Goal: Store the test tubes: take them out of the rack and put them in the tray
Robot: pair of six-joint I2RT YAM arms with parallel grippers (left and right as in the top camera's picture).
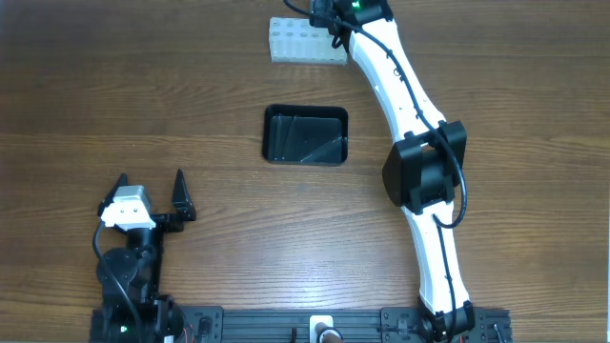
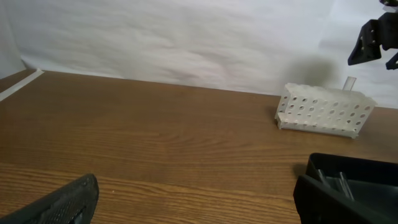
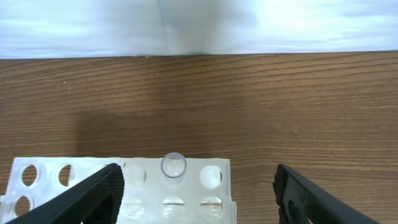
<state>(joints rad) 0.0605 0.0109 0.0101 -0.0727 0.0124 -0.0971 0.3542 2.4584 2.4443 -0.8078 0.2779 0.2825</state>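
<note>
Tube picking is the step in hand. One clear tube (image 3: 173,165) stands in the white rack (image 1: 295,43) at the table's (image 1: 114,86) far side. The right gripper (image 3: 198,177) hangs over the rack, fingers spread wide, holding nothing. Next, I think, it must drop around the tube and squeeze gently. The black tray (image 1: 270,135), with some stored tubes (image 2: 342,184) inside, waits mid-table. The left gripper (image 1: 151,179) sits near its base, spread wide too.

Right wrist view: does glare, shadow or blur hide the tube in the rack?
Right wrist view: no; the clear test tube reads cleanly against the white rack, a soft shadow darkens the table beyond, the backdrop is washed out, the open jaws are blurred. Left wrist view: a shadow smudges the backdrop behind the rack. Top view: streaky glare in the tray.
</note>
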